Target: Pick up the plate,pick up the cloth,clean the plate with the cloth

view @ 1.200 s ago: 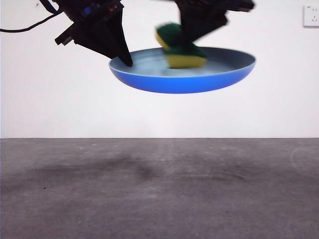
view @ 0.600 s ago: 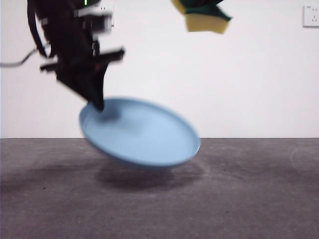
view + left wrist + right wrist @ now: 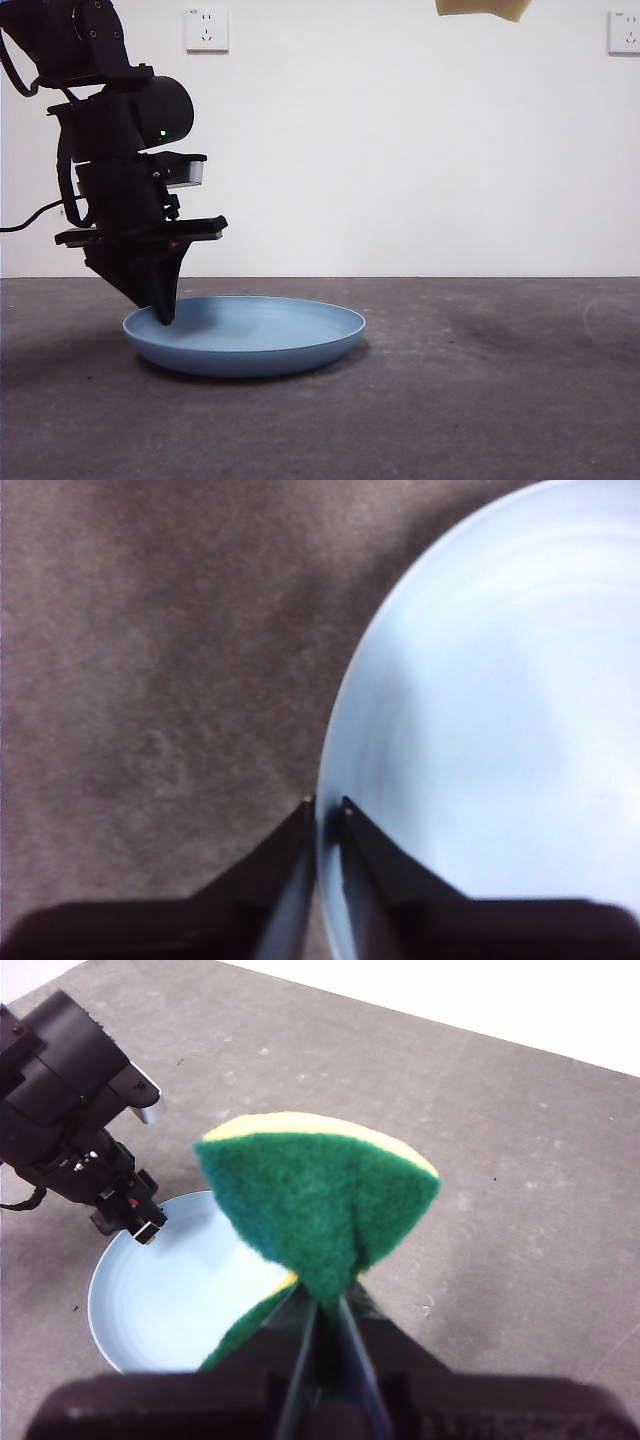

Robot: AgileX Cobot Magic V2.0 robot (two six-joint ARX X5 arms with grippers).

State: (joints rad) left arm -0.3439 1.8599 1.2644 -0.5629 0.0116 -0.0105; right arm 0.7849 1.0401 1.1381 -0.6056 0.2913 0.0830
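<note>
Nearest to you, the plate (image 3: 245, 335) sits flat on the grey table (image 3: 480, 400), left of centre in the front view, its light-blue bowl facing up. Your left gripper (image 3: 165, 318) comes down onto the plate's left rim, with the dark arm rising behind it toward the upper left corner. In the left wrist view the left gripper (image 3: 326, 805) has its two black jaws astride the edge of the plate (image 3: 480, 710), one jaw outside over the table (image 3: 150, 660) and one just inside the rim, and it is opening to let go of the plate.

Higher up, only a sliver of yellow foam from the cloth (image 3: 483, 8) shows at the top edge of the front view, right of centre and well above the plate. The right wrist view shows the right gripper (image 3: 325, 1305) clamped on the cloth (image 3: 315, 1195), which bulges out green side up with a thin yellow edge; the jaw tips are mostly buried in it, so the grip looks tight but you cannot see the contact itself. Below it lies the plate (image 3: 170, 1290), with the left gripper (image 3: 140, 1225) at its rim.

On the white wall behind are two sockets (image 3: 206, 29).
</note>
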